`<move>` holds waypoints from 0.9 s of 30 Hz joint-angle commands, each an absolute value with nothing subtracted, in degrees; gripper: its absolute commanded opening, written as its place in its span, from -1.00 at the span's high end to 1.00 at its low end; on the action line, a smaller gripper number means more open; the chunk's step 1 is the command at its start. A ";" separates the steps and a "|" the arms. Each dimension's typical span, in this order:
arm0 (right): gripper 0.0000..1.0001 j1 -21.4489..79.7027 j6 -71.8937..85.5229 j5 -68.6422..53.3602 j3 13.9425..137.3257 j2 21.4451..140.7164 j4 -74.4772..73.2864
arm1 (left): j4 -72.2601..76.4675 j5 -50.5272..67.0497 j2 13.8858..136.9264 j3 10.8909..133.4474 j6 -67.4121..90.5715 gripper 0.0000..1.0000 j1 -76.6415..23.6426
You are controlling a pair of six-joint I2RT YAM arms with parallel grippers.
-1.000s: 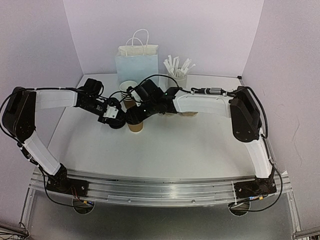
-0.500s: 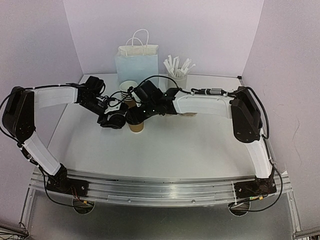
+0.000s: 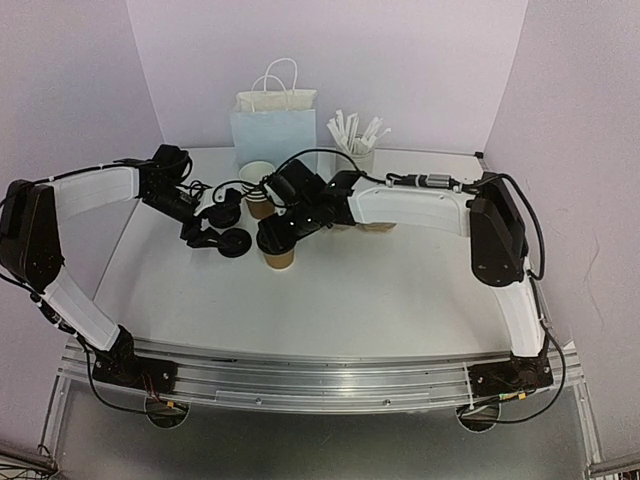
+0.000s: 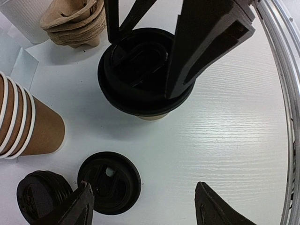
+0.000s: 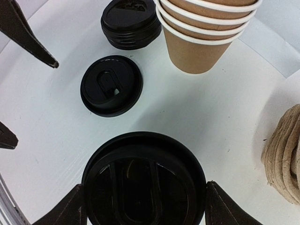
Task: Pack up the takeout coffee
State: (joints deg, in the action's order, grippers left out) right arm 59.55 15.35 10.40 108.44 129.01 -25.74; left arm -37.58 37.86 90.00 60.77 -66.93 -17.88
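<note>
- Takeout coffee cups (image 5: 206, 37), several nested into one brown stack with white rims, stand on the table (image 3: 380, 290). They are ahead of the right claw (image 5: 145, 204), past the cup it grips and apart from it.
- Moulded pulp carriers (image 5: 283, 154), piled together, sit off to one side of the right claw, near it but not touching.
- Lidded cup (image 3: 277, 256) stands upright on the table directly under the right claw. Its fitted lid (image 5: 143, 178) fills the gap between the two fingers, which press against the lid's rim from opposite sides, clamped on it.
- Lid stack (image 5: 130, 23), black, rests just beside the nested cups. It is ahead of the right claw and off to the side of the left claw (image 4: 144, 186).
- Loose lid (image 4: 108, 182) lies flat on the table, between the lid stack and the gripped cup. The left claw hangs here spread wide, holding nothing. One fingertip overlaps the lid's edge in the wrist view, and I cannot tell whether it touches. The other fingertip is over bare table, well apart from the lid.
</note>
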 commanded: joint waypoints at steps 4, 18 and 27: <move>0.15 58.70 17.17 8.43 111.56 123.94 -34.71 | -36.11 40.08 87.23 63.21 -59.78 -0.47 -15.71; 0.17 52.89 22.81 7.77 115.52 112.63 -34.86 | -34.03 40.61 86.29 62.26 -55.91 -0.47 -14.94; 0.17 42.46 22.01 20.27 110.33 99.64 -40.73 | -34.76 41.34 85.46 62.52 -55.19 -0.48 -15.00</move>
State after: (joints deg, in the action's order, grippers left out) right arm 47.29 22.19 12.37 112.03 107.03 -35.74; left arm -35.38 39.45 87.89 60.77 -56.29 -15.25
